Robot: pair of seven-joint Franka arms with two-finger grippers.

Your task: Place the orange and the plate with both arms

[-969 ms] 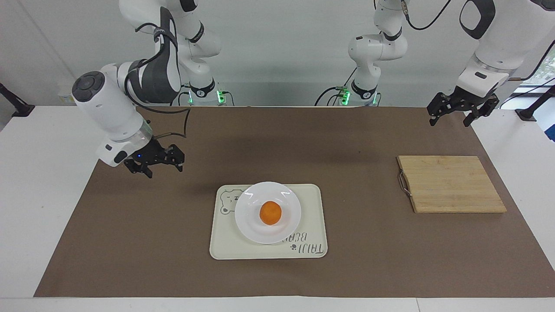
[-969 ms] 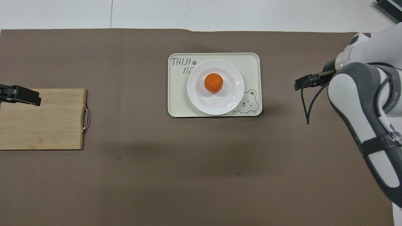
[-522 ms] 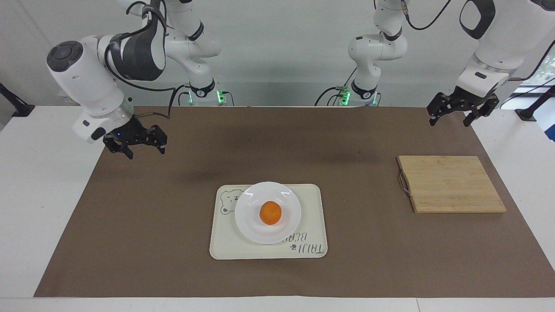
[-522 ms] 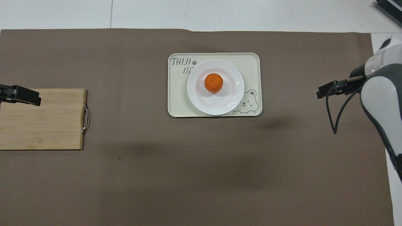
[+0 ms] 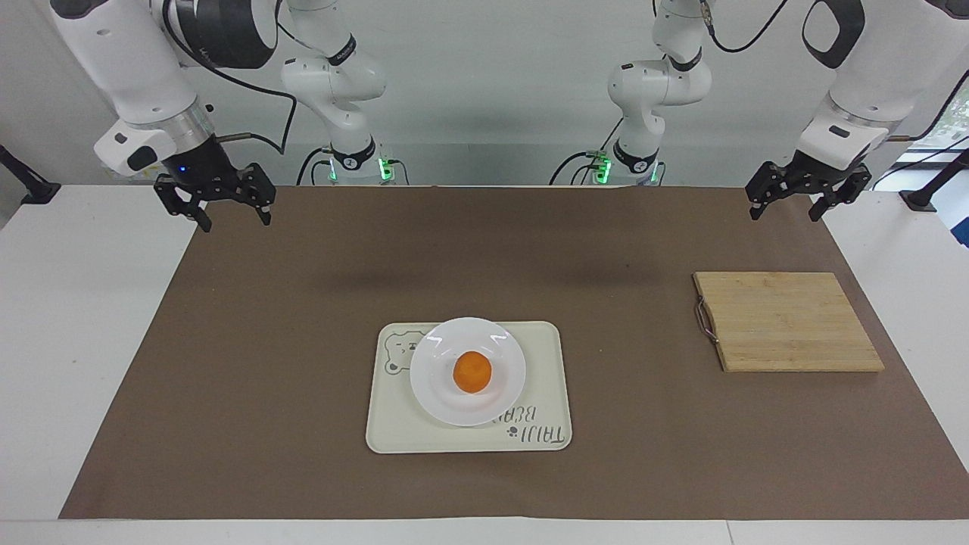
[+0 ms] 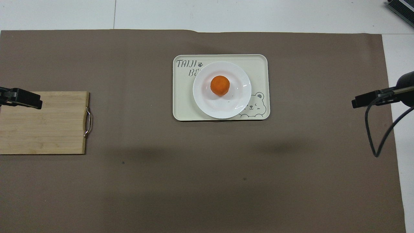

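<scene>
- Seen from the facing view, the orange (image 5: 472,372) sits in the middle of the white plate (image 5: 439,393), and the plate rests on the cream tray (image 5: 394,431) with the bear drawing, near the front edge of the brown mat (image 5: 303,363).
- Nothing touches the orange or the plate; both grippers are well apart from them.
- Up in the air, the right gripper (image 5: 233,220) hangs over the mat's corner at the right arm's end of the table, its two fingers pointing down and spread apart, holding nothing.
- Likewise raised, the left gripper (image 5: 787,214) hangs over the mat's corner at the left arm's end, fingers spread apart and empty.
- Toward the left arm's end lies a wooden cutting board (image 5: 787,322) flat on the mat, its metal handle on the edge that faces the tray.
- From the overhead view, the orange (image 6: 220,85) lies near the centre of the plate (image 6: 207,103), which covers part of the tray's (image 6: 258,64) lettering and bear.
- Only the tip of the left gripper (image 6: 21,98) shows, over the cutting board's (image 6: 42,129) corner; its jaws cannot be read in this view.
- At the mat's (image 6: 129,178) edge, the right gripper's (image 6: 368,99) tip shows with a cable looping below it; its jaws are also unreadable here.
</scene>
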